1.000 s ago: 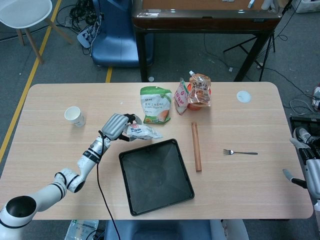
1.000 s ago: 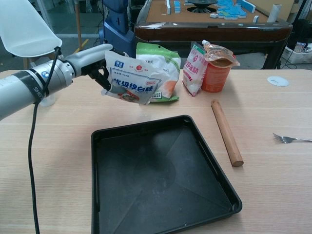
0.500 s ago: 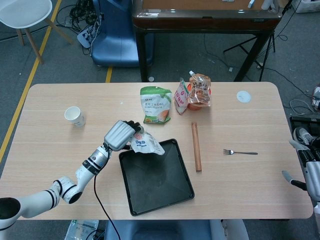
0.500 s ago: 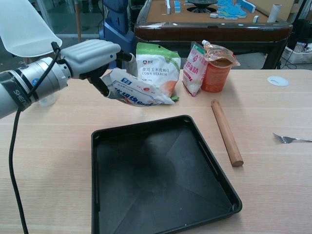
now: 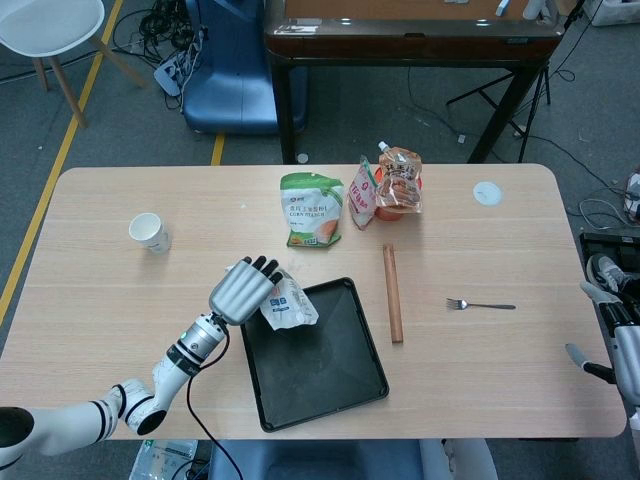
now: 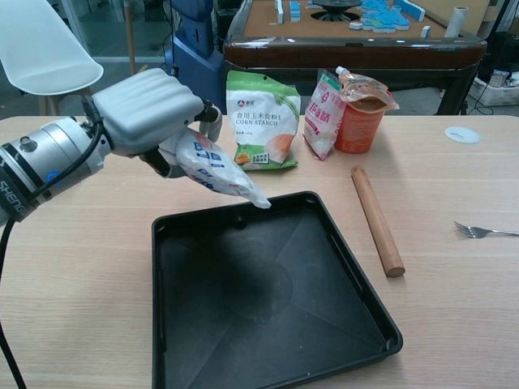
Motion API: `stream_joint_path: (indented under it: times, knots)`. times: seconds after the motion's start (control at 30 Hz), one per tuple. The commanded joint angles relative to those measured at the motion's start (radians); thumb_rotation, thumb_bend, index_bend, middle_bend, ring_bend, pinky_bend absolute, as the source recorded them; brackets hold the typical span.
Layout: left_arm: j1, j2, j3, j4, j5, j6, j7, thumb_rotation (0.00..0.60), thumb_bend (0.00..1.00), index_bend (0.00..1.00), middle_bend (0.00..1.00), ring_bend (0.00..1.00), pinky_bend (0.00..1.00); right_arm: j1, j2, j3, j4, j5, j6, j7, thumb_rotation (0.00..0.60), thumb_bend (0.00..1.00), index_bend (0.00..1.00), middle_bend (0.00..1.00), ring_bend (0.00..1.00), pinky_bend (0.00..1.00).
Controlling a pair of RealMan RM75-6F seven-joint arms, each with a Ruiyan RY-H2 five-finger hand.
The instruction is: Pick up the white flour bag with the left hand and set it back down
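Left hand [image 6: 150, 109] has the white flour bag [image 6: 217, 166] clutched and tilted, up off the worktop [image 5: 100, 290], its low corner hanging over the black tray's [image 6: 268, 292] far rim. Far right, the right hand [image 5: 620, 335] sits at the worktop edge — grip unclear.

Left hand [image 6: 150, 113] covers the top of the flour bag [image 6: 217, 166], so the grip itself is out of sight, and the bag's print is too tilted to read. Right hand [image 5: 622, 335] is sliced by the head view's right edge, its fingers unreadable, and it is missing from the chest view. The fork [image 6: 486, 232] is cut at the chest view's right edge there, handle end gone.
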Motion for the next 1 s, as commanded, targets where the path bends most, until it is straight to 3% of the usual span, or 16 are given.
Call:
stream_joint_path:
  times: [0.03, 0.43, 1.0]
  knots:
    - [0.020, -0.015, 0.020, 0.001, 0.021, 0.034, 0.164, 0.600, 0.21, 0.65, 0.80, 0.74, 0.72, -0.001, -0.001, 0.000, 0.001, 0.000, 0.000, 0.001, 0.600, 0.17, 0.19, 0.28, 0.20, 0.22]
    - [0.065, -0.027, 0.060, -0.041, 0.049, 0.053, 0.430, 0.600, 0.21, 0.65, 0.82, 0.77, 0.74, -0.006, -0.001, 0.000, 0.002, 0.001, 0.004, 0.004, 0.600, 0.17, 0.19, 0.28, 0.20, 0.22]
    - [0.102, -0.035, 0.034, -0.112, -0.036, 0.011, 0.670, 0.600, 0.21, 0.64, 0.81, 0.77, 0.74, -0.012, -0.001, 0.001, -0.001, 0.005, 0.007, 0.002, 0.600, 0.17, 0.19, 0.28, 0.20, 0.22]
